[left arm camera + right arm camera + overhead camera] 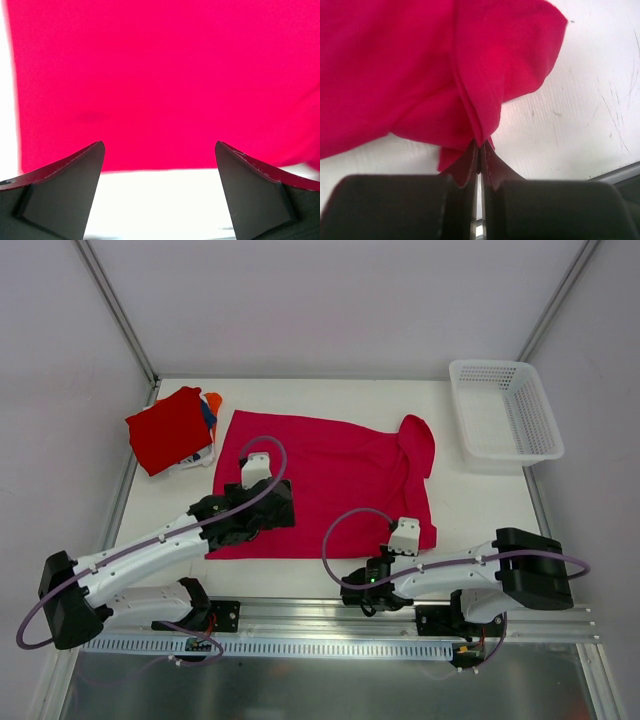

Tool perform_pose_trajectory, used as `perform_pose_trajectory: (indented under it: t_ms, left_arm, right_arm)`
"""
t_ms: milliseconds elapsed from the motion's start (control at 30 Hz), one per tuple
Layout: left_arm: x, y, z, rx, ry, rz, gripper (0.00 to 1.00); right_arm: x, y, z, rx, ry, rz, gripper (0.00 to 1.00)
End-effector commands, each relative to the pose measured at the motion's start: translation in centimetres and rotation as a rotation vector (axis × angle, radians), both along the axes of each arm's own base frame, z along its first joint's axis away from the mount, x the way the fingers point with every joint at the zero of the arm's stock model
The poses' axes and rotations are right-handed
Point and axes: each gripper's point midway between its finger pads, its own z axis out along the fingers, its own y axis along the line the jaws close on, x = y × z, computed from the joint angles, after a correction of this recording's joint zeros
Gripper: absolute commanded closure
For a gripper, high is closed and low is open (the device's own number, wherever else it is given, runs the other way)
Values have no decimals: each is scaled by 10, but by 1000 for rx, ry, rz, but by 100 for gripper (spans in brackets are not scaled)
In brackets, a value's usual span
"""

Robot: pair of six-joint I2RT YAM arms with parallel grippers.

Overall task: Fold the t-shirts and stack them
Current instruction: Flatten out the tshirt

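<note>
The magenta t-shirt point(330, 475) lies spread in the middle of the worktop point(480, 510). The right gripper point(480, 150) has its jaws pinched tight on the shirt's near edge. The left gripper point(159, 146) hangs over the near hem, jaws wide apart and empty. A folded red t-shirt point(168, 428) tops the far-left pile.

The spread t-shirt point(330, 480) lies flat at the centre of the bench point(470, 510). Behind it to the left sits the folded stack point(172, 430), well apart from the basket point(505, 410), which stands at the far right corner. My left pincer point(160, 150) hangs over the shirt's near left edge. My right pincer point(480, 147) is at its near right corner, cloth between the jaws.
</note>
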Motion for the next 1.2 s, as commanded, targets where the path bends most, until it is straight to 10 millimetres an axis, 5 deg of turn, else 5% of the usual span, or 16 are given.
perform_pose_trajectory:
  t_ms: [0,133,267,433,900,1167]
  left_arm:
    - [-44,57,-22,97,153,164,6]
    - [-72,98,-52,59,188,364,9]
    - [-95,111,-91,54,277,449,11]
    - [-108,130,-102,168,327,544,10]
    - [-94,137,-118,12,166,829,26]
    - [-75,124,-117,-17,76,878,21]
  right_arm:
    - [12,0,32,-21,-83,53,100]
    - [14,-7,35,9,-97,66,100]
    - [15,-13,37,40,-116,74,100]
    - [18,-14,42,39,-136,95,100]
    - [21,-30,42,10,-144,147,99]
    - [21,-27,41,44,-143,167,100]
